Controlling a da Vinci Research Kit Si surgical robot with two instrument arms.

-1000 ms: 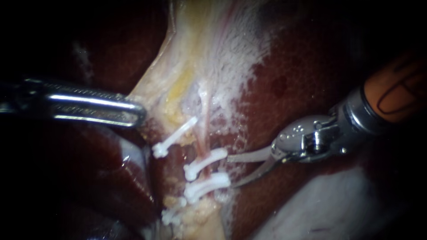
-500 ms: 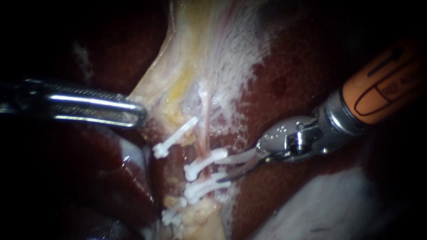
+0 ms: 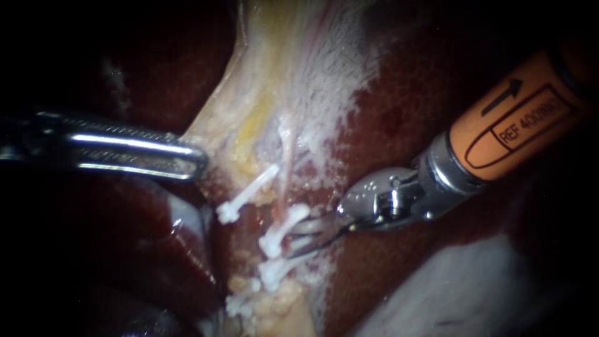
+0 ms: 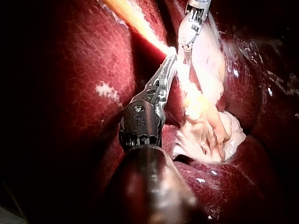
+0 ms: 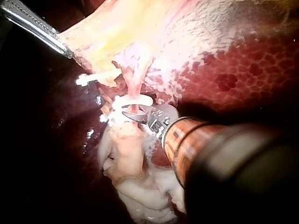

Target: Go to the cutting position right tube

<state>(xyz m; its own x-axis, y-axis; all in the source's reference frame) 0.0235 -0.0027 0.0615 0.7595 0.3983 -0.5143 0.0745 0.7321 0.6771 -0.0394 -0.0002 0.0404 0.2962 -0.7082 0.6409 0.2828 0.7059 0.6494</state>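
Observation:
A thin pink right tube [image 3: 286,178] runs down the pale tissue and carries white clips [image 3: 282,228], [image 3: 277,267]. My right instrument [image 3: 299,238], with an orange shaft, has its two curved blades open in the gap between those two clips. In the right wrist view, the blades of my right instrument [image 5: 129,113] lie on either side of the tube [image 5: 134,88]. Another clip [image 3: 246,195] sits on the tube to the left. My left instrument [image 3: 191,161] is shut on the edge of the pale gallbladder tissue [image 3: 215,134], holding it to the left. The same grip by my left instrument [image 4: 169,63] shows in the left wrist view.
Dark red liver [image 3: 399,106] lies to the right under my right instrument's shaft, and more liver [image 3: 156,249] lies at the lower left. A fourth clip [image 3: 240,304] sits low on yellowish fat. A pale sheet [image 3: 474,293] fills the lower right.
My right instrument has moved left to the clipped tube, and its blades now reach between the two clips. The gap between the blades has narrowed. The left instrument has held still.

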